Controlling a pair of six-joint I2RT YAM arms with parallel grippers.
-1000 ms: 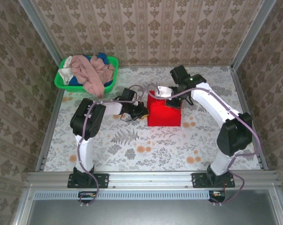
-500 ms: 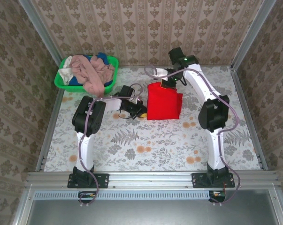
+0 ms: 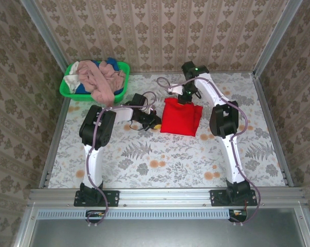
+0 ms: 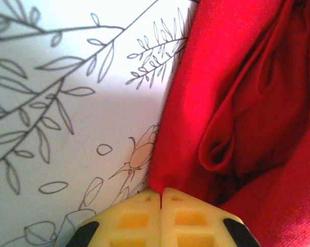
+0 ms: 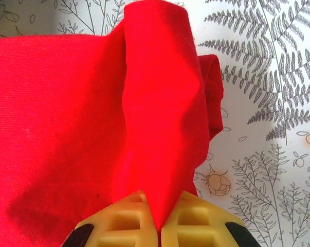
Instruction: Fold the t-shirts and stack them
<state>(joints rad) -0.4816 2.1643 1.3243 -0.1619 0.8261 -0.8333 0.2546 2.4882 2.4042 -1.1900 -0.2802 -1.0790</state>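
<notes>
Well, both my hands were pinched shut on the red t-shirt (image 3: 179, 117), which lay folded into a rough square on the surface (image 3: 144, 159) between my two arms. My left hand (image 4: 161, 198) had its yellow fingers (image 4: 129, 221) closed on a thin corner at the shirt's left edge, low against the surface. Past that corner the cloth bunched into deep folds that ran out of the wrist view, so I could not follow them. My right hand (image 5: 157, 226) gripped a raised ridge of cloth at the shirt's far edge, and that ridge covered whatever lay under it. From above, my left fingertips showed yellow at the shirt's left edge. The other t-shirts, a pink one (image 3: 101, 80), a blue one (image 3: 112, 64) and a white one (image 3: 71, 81), sat tangled in the green basket (image 3: 62, 89) at the far left corner, well apart from my hands; how many there were, I could not tell
</notes>
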